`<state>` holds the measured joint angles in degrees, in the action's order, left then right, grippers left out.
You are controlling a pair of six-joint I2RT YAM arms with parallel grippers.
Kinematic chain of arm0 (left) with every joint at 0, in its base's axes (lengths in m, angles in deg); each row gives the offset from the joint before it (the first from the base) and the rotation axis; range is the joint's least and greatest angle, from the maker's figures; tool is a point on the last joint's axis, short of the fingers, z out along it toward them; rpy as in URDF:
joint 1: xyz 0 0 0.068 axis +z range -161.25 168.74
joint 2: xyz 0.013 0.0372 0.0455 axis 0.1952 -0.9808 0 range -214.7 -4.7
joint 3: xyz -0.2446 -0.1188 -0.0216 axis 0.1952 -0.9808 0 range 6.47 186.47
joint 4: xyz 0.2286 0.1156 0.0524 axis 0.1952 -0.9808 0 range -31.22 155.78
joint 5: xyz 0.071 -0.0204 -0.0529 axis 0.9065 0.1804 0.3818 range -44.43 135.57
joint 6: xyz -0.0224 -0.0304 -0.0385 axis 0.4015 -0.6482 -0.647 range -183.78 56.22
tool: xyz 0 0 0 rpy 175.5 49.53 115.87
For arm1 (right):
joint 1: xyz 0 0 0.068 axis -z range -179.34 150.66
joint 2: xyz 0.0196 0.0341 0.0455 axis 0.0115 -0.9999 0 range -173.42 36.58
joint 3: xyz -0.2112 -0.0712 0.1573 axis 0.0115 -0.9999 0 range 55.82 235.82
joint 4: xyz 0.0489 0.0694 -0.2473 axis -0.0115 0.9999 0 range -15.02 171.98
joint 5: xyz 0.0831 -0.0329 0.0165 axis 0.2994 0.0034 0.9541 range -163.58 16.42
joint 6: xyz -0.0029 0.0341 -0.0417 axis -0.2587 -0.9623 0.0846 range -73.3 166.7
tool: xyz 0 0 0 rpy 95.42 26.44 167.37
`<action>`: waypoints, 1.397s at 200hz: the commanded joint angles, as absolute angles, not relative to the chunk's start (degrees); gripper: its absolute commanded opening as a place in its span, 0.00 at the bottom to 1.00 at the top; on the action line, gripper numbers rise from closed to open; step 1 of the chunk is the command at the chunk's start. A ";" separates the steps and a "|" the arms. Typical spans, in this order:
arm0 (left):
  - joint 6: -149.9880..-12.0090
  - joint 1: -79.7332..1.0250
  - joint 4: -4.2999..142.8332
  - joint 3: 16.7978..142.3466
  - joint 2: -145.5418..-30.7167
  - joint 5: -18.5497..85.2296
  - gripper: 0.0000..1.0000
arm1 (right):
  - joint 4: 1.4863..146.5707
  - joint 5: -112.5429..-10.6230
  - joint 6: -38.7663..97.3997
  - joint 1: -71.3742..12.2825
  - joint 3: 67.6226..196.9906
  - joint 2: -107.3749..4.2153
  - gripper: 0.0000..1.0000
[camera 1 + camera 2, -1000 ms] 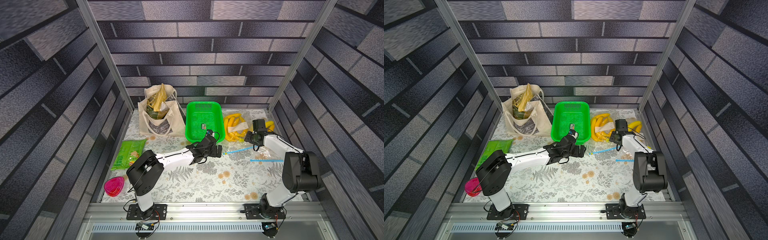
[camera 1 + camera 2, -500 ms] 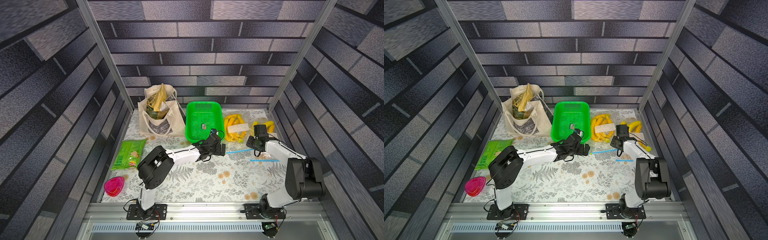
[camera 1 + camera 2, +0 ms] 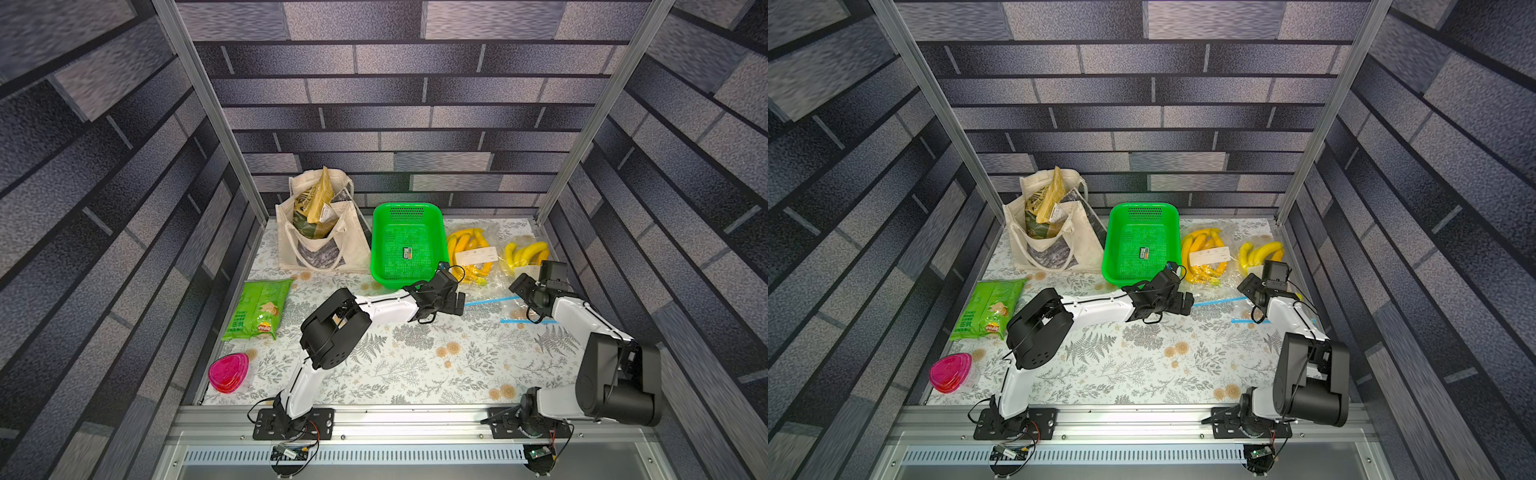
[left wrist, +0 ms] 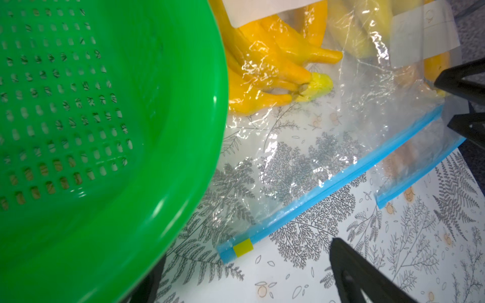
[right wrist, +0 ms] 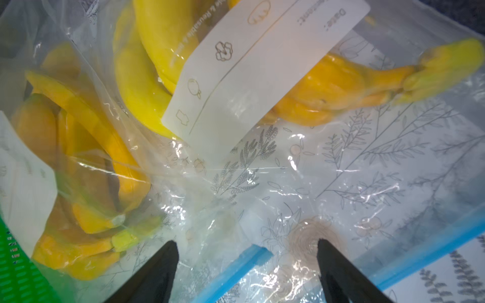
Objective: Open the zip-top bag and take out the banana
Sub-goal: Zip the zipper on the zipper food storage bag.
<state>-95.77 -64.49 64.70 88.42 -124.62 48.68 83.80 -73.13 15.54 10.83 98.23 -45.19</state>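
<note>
- A clear zip-top bag [image 4: 301, 162] of yellow bananas [image 4: 265, 76] lies on the table [image 3: 415, 365] beside a green perforated plastic basket [image 3: 409, 245], overlapping a second bag [image 5: 380, 162]
- The left pincer [image 3: 456, 300] and right pincer [image 3: 518, 286] gape wide, empty, near its blue seal [image 4: 328, 183]
- Slick film may slip, or a pincer nip both bags

Floral table [image 3: 415, 365] holds tote bag [image 3: 320, 245], green basket [image 3: 379, 266], zip-top bags [image 3: 478, 254], chips [image 3: 257, 309], pink container [image 3: 228, 372].

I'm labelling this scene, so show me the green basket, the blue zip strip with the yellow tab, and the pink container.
green basket [image 3: 388, 245], in a top view, bare mesh floor.
blue zip strip [image 4: 332, 183], left wrist view, middle of the strip.
pink container [image 3: 228, 372], in a top view, centre of its top.
</note>
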 commanded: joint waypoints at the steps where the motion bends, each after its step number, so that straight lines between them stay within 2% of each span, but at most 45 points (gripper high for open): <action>1: -94.65 -64.69 63.67 90.23 -125.45 47.85 1.00 | 77.25 -65.27 12.78 10.78 96.86 -47.25 0.85; 33: -95.06 -64.08 63.93 90.53 -126.69 47.17 1.00 | 74.13 -62.81 11.99 10.77 95.99 -48.38 0.70; 91: -95.44 -63.81 64.95 90.85 -127.46 46.72 1.00 | 77.64 -66.66 12.05 10.77 93.94 -43.35 0.17; 118: -95.85 -63.72 66.02 89.85 -126.57 46.68 1.00 | 79.94 -67.82 11.62 10.81 91.73 -39.32 0.03; 132: -96.17 -63.73 67.06 88.35 -125.54 47.13 1.00 | 82.60 -69.02 11.72 10.77 90.61 -35.92 0.00; 163: -97.64 -63.86 69.76 83.63 -122.83 47.32 0.99 | 90.06 -71.38 11.87 10.77 87.60 -27.58 0.00; 201: -98.12 -65.55 70.23 79.36 -120.07 46.99 0.94 | 94.85 -70.82 9.80 10.82 83.14 -18.15 0.00; 261: -98.08 -68.72 65.74 84.49 -124.76 47.44 0.80 | 92.80 -68.06 7.18 10.69 80.34 -19.57 0.00; 279: -98.58 -68.56 64.16 86.92 -126.98 47.94 0.73 | 92.54 -68.56 7.02 10.74 80.33 -19.80 0.00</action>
<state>-97.80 -68.33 67.43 83.00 -123.98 47.24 92.96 -69.22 8.31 10.81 81.29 -19.36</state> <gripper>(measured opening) 0.775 0.055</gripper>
